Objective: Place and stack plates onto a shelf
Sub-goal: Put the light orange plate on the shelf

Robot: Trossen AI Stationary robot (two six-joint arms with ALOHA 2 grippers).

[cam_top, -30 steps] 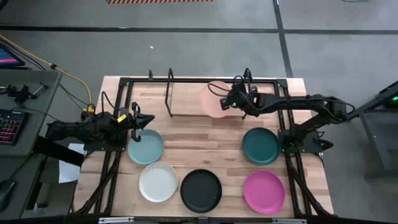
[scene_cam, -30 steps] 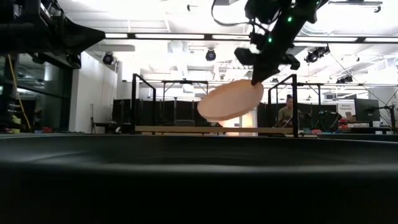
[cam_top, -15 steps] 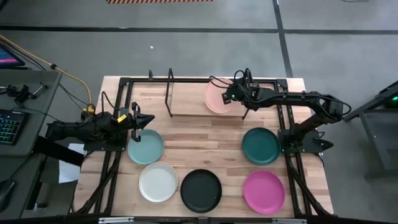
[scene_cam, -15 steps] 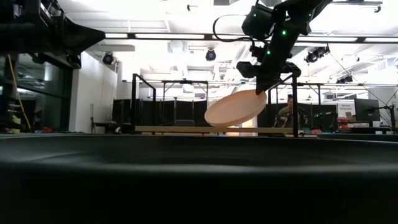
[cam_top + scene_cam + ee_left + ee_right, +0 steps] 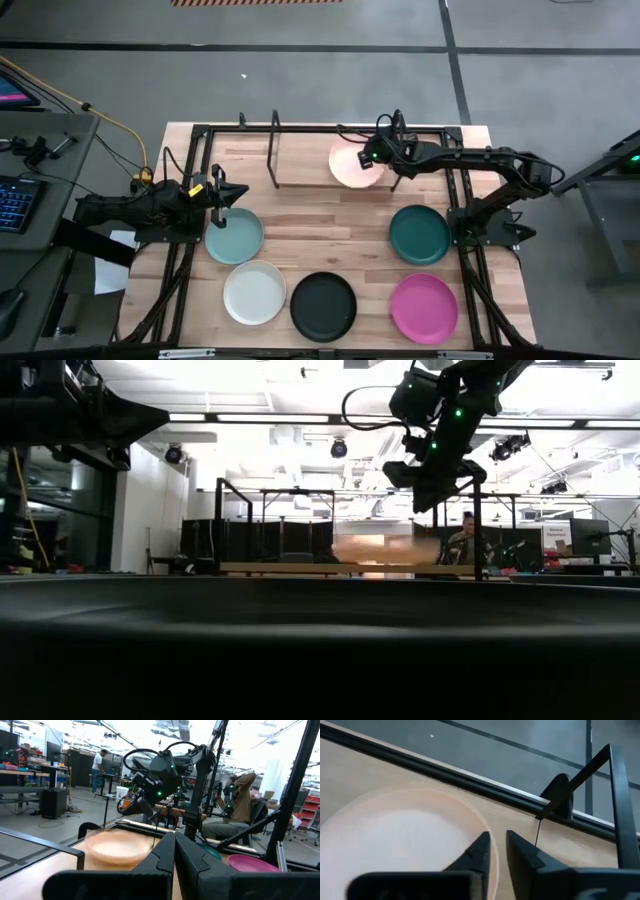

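Pink plate (image 5: pixel 353 166) sits on the shelf (image 5: pixel 300 170) board, right half, close to the wire upright there; I see it blurred in low view. My right gripper (image 5: pixel 374 153) hangs over its right rim, fingers (image 5: pixel 479 851) a narrow gap apart, nothing between them. Shelf's left half is bare. Left gripper (image 5: pixel 228 196) waits above light teal plate (image 5: pixel 234 236), fingers pressed together. White (image 5: pixel 254 292), black (image 5: pixel 323 305), magenta (image 5: pixel 424 307), dark teal (image 5: pixel 419 234) plates lie on the tabletop (image 5: pixel 330 235), apart. No readable writing.
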